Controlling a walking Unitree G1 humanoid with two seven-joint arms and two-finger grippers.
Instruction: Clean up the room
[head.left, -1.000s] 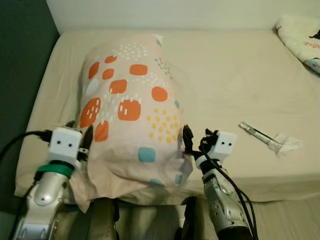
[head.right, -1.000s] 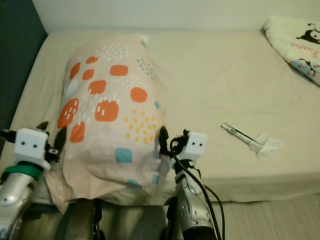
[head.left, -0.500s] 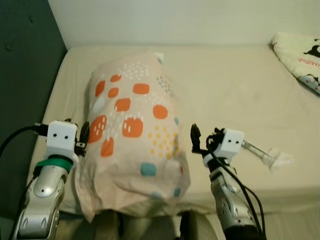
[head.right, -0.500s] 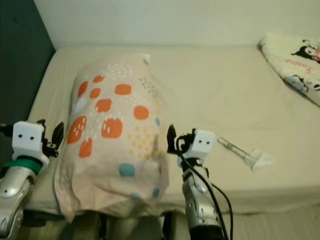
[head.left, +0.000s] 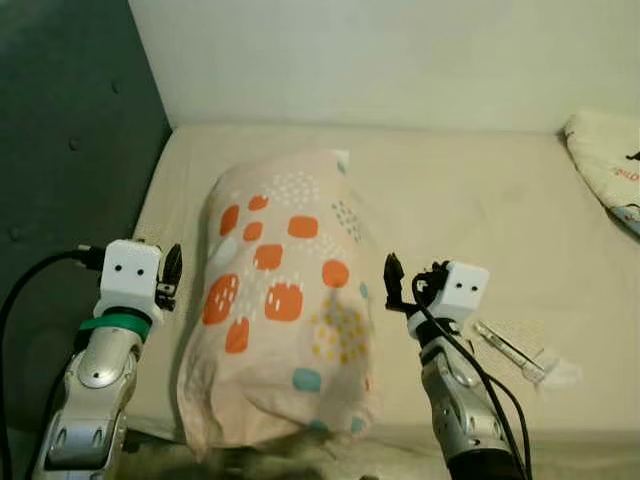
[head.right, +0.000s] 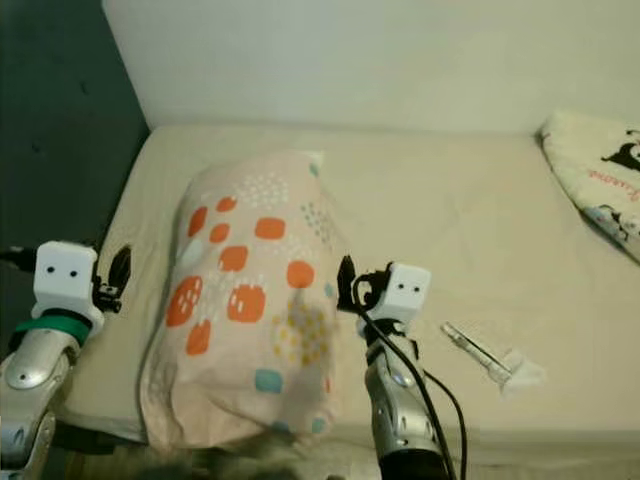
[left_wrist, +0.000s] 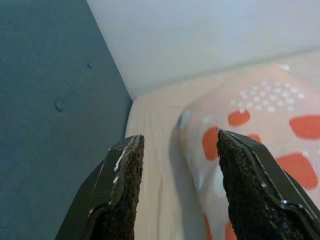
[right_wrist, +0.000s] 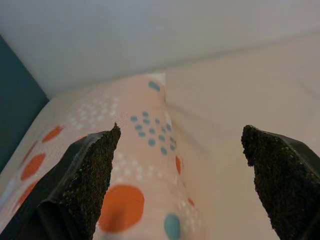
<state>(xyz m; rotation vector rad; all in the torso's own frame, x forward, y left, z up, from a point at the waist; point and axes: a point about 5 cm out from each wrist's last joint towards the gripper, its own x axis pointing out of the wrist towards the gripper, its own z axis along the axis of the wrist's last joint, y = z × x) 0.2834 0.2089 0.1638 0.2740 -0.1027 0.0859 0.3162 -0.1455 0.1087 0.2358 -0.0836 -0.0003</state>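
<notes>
Two arms: you have one on each side of the pillow, and neither one touches it.
Bed (head.left: 480, 200): you see a big bed with a cream sheet. It runs from the dark wall on your left to the far right edge.
Walls: a pale wall (head.left: 400, 60) stands behind the bed. A dark blue-green wall (head.left: 60, 150) is on your left.
Pillow (head.left: 285, 320): this is the big soft thing on the left half of the bed. It is pink with orange patches, yellow dots and a few blue spots. It lies long-ways, and its near end reaches the front edge of the bed.
Blanket (head.right: 600, 175): a white one with little cartoon pictures sits at the far right of the bed, well apart from the pillow.
Left gripper (left_wrist: 175, 185): it hangs just beside the pillow's left side. Your fingers (left_wrist: 122, 190) are spread apart and hold nothing.
Right gripper (right_wrist: 185, 180): it is up over the bed, just beside the pillow's right side. Your fingers (right_wrist: 85, 180) are spread wide and hold nothing.
Small tube (head.right: 470, 345): a thin clear thing lies on the sheet to the right of your right arm.
Crumpled paper (head.right: 520, 375): a small white wad lies at the near end of the small tube, touching it.
</notes>
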